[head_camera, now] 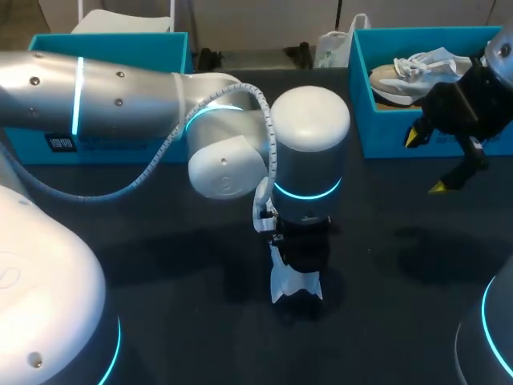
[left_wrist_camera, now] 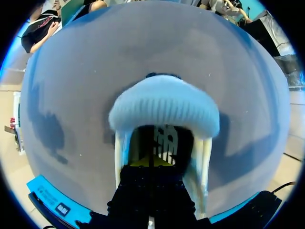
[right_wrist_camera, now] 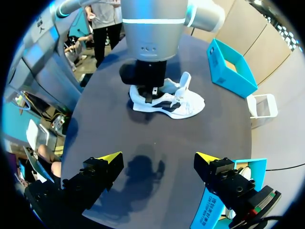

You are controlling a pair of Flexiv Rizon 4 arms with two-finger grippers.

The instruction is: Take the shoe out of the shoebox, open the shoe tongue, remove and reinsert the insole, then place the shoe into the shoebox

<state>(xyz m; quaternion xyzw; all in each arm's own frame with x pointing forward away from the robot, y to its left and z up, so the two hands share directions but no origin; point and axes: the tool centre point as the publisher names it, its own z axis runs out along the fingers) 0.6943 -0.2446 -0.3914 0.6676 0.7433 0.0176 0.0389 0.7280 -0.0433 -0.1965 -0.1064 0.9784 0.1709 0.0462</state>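
Dark matte worktop fills the scene, soft shadows pooling across it. Up at the far right corner, a grey-and-white spare sneaker with loose white laces lies inside the teal cardboard shoebox, its upper showing just above the wall. Over at the far left corner sits a second teal cardboard box, open-topped, and the right wrist view shows its brown inside. The two boxes stand well apart.

white shoe with black markings, teal shoebox, yellow-tipped right fingers.
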